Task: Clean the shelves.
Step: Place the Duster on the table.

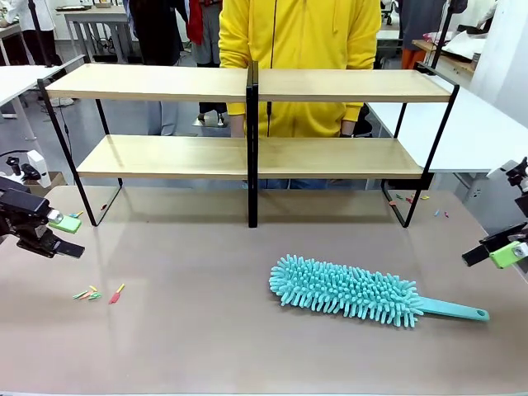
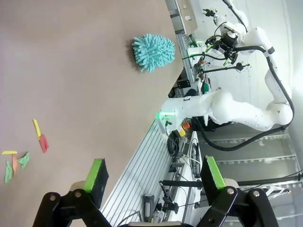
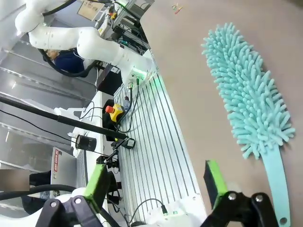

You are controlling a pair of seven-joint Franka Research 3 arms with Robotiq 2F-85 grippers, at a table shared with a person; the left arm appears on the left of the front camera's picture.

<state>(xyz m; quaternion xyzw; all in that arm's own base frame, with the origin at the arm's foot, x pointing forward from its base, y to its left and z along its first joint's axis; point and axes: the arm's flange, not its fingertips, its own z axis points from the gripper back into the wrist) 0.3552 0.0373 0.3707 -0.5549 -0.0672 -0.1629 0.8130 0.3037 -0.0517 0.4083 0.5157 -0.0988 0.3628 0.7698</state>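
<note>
Shelves point(image 1: 247, 82) of pale wood, black frame, two bare tiers, left gripper point(image 2: 156, 177) released, right gripper point(image 3: 154, 182) released

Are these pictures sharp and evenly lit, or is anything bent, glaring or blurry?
Front view: even light, sharp, a soft shadow under the duster. Left wrist view: rolled sideways, table edge slanting. Right wrist view: wide-angle bend, green glow on the rail.
</note>
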